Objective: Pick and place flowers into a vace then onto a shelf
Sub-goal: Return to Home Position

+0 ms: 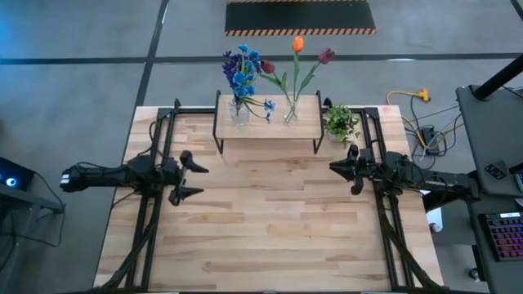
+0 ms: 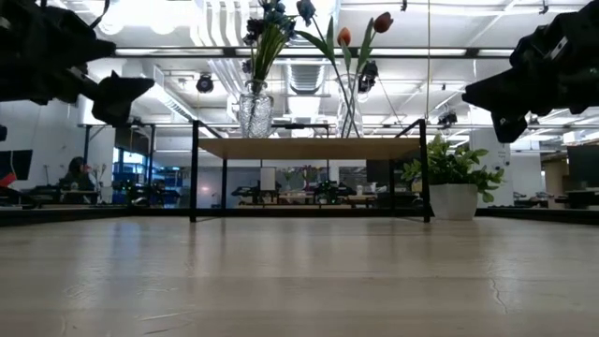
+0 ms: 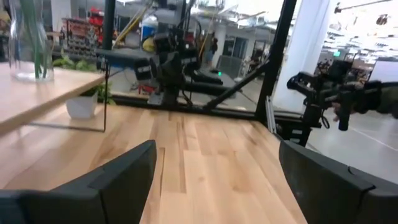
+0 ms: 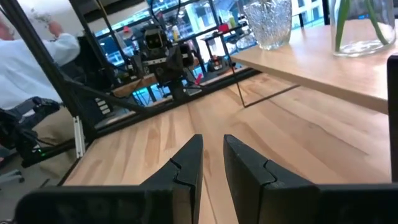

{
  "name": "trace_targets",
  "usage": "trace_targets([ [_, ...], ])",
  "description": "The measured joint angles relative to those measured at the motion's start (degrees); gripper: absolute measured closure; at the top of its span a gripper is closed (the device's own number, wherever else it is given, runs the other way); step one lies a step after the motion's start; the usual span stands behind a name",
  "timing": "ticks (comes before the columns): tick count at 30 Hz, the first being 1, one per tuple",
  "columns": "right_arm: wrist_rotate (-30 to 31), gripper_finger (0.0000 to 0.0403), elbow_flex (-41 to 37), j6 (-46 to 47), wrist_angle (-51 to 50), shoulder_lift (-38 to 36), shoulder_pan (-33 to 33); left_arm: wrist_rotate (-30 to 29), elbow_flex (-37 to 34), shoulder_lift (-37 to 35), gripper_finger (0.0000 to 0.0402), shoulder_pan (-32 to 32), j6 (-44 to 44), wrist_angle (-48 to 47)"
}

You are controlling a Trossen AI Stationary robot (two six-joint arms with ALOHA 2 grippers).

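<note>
The flowers (image 1: 242, 69) stand in glass vases (image 1: 239, 113) on the shelf (image 1: 265, 129) at top middle, so the job looks done; the left pincer (image 1: 194, 179), spread apart, and right pincer (image 1: 335, 167), nearly together, hang empty at mid-left and mid-right.

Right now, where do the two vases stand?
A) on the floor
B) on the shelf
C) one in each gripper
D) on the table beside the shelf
B: the blue-flower vase and the tulip vase both stand on the shelf; the left gripper and right gripper hover empty over the table.
</note>
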Motion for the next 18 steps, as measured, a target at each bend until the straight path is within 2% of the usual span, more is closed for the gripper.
trace_targets([
  [3, 0.2, 0.0346, 0.0, -1.3, 0.1, 0.1, 0.0, 0.0, 0.0, -0.1, 0.0079, 0.0, 3.9, 2.2],
  [6, 0.3, 0.0346, 0.0, -6.8, 0.1, 0.1, 0.0, 0.0, 0.0, -0.2, 0.0079, 0.0, 10.7, 2.4],
  [10, 0.3, 0.0346, 0.0, -11.2, 0.1, 0.1, 0.0, 0.0, 0.0, 0.1, 0.0079, 0.0, 14.9, 2.1],
  [18, 0.3, 0.0346, 0.0, -16.0, 0.0, 0.1, 0.0, 0.0, 0.0, 1.0, 0.0079, 0.0, 15.4, 2.0],
])
